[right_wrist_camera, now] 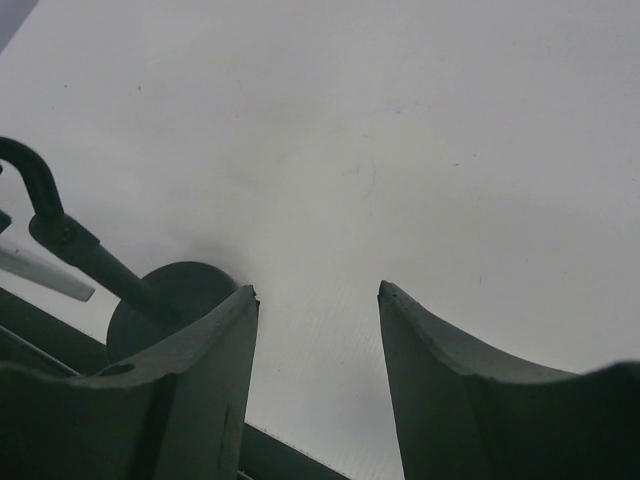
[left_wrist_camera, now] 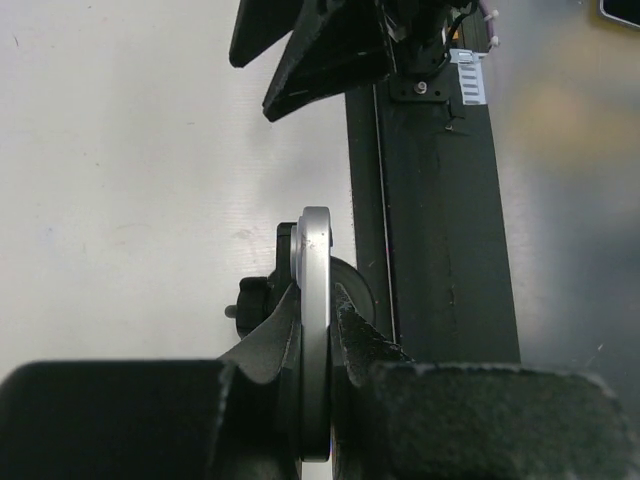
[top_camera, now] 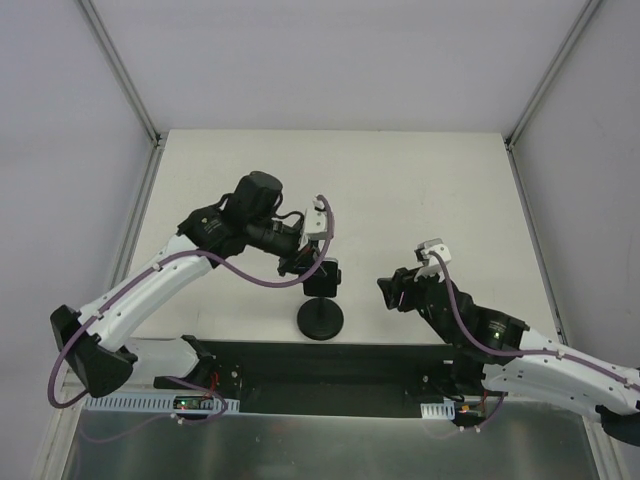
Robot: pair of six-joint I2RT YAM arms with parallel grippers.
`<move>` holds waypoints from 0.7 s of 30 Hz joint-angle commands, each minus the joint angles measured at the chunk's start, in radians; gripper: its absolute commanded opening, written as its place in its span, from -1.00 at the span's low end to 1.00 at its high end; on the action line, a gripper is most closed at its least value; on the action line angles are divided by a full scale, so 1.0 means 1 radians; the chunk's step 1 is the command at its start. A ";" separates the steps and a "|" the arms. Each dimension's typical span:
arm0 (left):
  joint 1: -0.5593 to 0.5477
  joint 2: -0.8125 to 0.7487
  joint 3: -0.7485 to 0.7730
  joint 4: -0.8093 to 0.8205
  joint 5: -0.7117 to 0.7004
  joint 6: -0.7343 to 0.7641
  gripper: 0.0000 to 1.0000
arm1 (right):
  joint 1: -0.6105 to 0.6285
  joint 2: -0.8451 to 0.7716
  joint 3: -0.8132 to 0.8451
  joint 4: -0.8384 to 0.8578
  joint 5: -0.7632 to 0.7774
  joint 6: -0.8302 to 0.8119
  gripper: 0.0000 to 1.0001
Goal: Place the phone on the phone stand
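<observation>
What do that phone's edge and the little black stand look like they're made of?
The phone: its rim looks like silvery metal, with a satin sheen along the edge, though painted plastic is possible. The phone stand: matte black, with no glare off the disc base; metal or plastic, I cannot tell.

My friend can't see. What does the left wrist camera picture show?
The left gripper pinches the phone, seen edge-on as a thin silver strip. Parts of the black phone stand peek out behind it, over a white table.
</observation>
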 commanded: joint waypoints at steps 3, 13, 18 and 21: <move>-0.068 -0.176 -0.148 0.250 -0.061 -0.141 -1.00 | -0.003 -0.070 -0.017 -0.025 0.012 0.060 0.08; -0.105 -0.216 -0.219 0.297 -0.172 -0.127 -1.00 | -0.003 -0.079 -0.014 -0.035 0.006 0.086 0.06; -0.122 -0.222 -0.231 0.309 -0.190 -0.105 -1.00 | -0.003 -0.058 -0.011 -0.027 -0.004 0.084 0.06; -0.124 -0.229 -0.246 0.309 -0.179 -0.095 -1.00 | -0.004 -0.050 -0.011 -0.019 -0.007 0.088 0.06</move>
